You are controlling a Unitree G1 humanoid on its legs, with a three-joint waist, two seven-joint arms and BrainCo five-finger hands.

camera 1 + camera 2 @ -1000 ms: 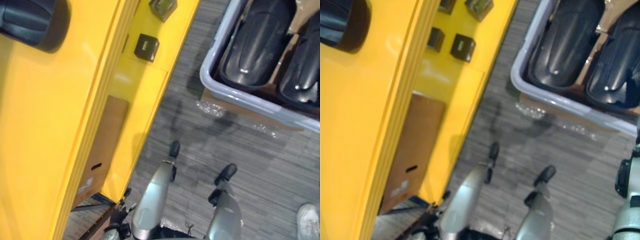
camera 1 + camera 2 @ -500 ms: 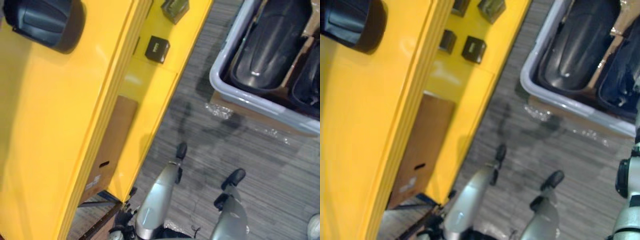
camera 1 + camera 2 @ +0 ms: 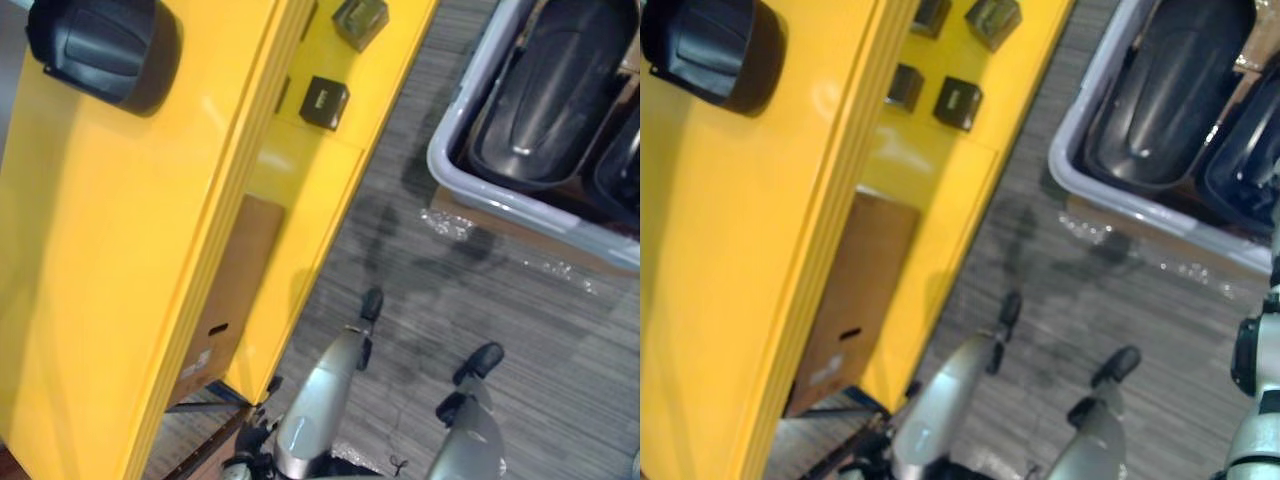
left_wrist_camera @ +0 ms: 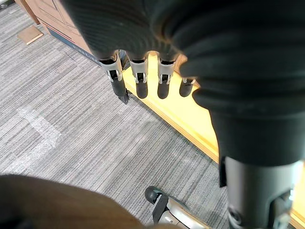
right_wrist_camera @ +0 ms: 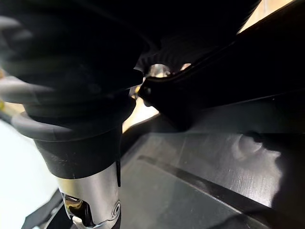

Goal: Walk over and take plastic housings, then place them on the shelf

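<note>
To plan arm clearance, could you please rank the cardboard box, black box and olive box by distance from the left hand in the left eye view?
The left hand hangs by the shelf corner:
1. Cardboard box, low, nearest end.
2. Black box, midway along.
3. Olive box, far end.

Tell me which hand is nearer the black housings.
Right. The right hand is close against a black housing; the left hand hangs open over carpet beside the yellow shelf.
</note>
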